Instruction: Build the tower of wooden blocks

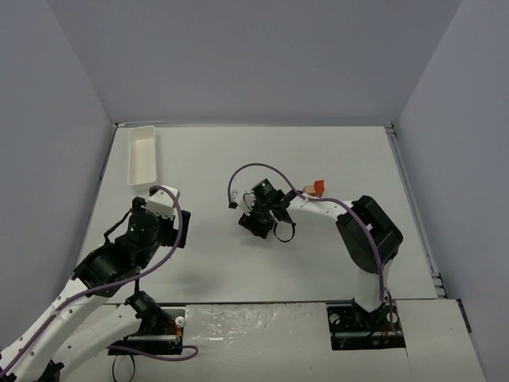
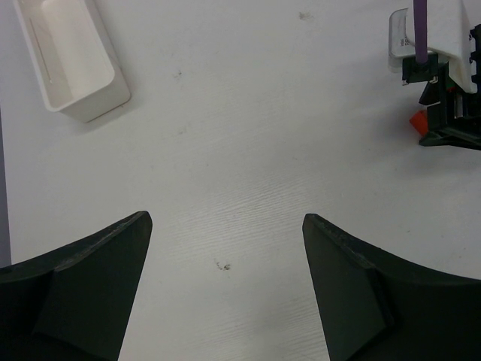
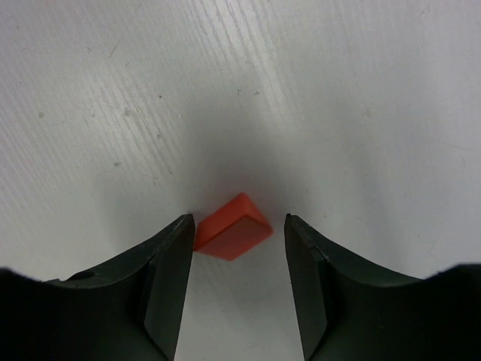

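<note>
Wood block tower (image 1: 316, 187), a small red-and-tan cluster, shows only in the top view, at 2 o'clock from the right gripper (image 1: 258, 224). The right wrist view shows what the top view hides: a red block (image 3: 233, 237) between half-spread jaws, one finger (image 3: 169, 278) touching it, the other just apart. The left gripper (image 2: 225, 219) gapes wide, holding nothing

- Over on its own side, the left arm (image 1: 103, 267) sits folded back, elbow bent low.
- The left gripper (image 2: 225, 218) faces forward and down, jaws spread wide.
- The right arm (image 1: 370, 235) reaches in toward the centre, forearm stretched out from a raised elbow.
- The right gripper (image 3: 237, 219) points down at a slant, jaws drawn in narrow, a gap showing between them.
</note>
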Robot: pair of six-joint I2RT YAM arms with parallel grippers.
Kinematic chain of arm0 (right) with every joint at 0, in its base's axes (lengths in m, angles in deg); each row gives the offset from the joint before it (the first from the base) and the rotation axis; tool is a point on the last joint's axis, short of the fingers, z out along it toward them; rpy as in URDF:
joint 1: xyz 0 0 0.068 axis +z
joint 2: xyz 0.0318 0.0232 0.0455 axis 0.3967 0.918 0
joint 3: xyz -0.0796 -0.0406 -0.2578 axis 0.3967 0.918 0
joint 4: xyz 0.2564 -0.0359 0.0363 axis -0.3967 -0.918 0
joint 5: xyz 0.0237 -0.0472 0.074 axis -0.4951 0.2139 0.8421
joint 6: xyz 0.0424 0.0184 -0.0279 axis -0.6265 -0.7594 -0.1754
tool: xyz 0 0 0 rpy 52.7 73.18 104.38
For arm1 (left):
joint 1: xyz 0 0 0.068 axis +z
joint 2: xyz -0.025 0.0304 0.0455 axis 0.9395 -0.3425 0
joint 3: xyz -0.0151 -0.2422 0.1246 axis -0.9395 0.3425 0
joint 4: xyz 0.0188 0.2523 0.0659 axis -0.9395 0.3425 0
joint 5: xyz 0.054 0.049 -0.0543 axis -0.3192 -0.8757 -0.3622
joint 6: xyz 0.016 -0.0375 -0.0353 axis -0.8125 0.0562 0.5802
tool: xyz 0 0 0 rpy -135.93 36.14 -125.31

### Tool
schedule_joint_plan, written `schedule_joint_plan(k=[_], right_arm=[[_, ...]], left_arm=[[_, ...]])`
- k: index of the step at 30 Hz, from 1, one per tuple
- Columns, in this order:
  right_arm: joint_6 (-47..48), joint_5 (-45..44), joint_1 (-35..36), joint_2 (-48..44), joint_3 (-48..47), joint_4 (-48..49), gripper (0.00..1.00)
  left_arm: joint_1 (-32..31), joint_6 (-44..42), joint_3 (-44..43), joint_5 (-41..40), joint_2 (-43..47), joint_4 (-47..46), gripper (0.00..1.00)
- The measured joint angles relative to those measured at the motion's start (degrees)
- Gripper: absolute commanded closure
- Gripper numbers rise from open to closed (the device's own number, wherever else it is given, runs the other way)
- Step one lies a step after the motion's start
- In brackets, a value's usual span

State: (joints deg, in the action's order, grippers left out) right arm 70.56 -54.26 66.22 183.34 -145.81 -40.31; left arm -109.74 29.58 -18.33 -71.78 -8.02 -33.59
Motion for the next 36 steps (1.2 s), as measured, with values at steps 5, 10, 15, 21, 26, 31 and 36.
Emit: schedule_joint_plan(k=[5,10,15,21,26,31,36], right_arm=[[-3.22,-1.43,-0.16,-0.17,0.9,2.51,0.79],[-10.87,-5.58,-0.76,-0.99,1.7,5.02,0.89],[-25.21,-14.38,-0.81,-3.18,3.84,5.17,0.9],[-37.64,-22.19,0.87,-4.97,6.07,4.99,0.93],[-45.23,-26.61,5.52,-4.72,6.12,5.06,0.89],[-51.44,-31.06,8.56,-3.12,5.21,5.65,0.66],[-55.02,-32.43,9.74,0.23,2.61,6.08,0.52]], left_arm=[[0.46,0.0,0.0,0.4,-0.22,0.02,0.21],[0.68,0.0,0.0,0.64,-0.5,0.02,0.21],[1.51,0.0,0.0,0.95,-1.11,0.02,0.21],[2.53,0.0,0.0,1.51,-2.16,0.02,0.21],[2.77,0.0,0.0,2.07,-2.33,0.02,0.21],[2.77,0.0,0.0,2.1,-2.27,0.02,0.21],[2.85,0.02,0.0,2.15,-2.18,0.02,0.21]])
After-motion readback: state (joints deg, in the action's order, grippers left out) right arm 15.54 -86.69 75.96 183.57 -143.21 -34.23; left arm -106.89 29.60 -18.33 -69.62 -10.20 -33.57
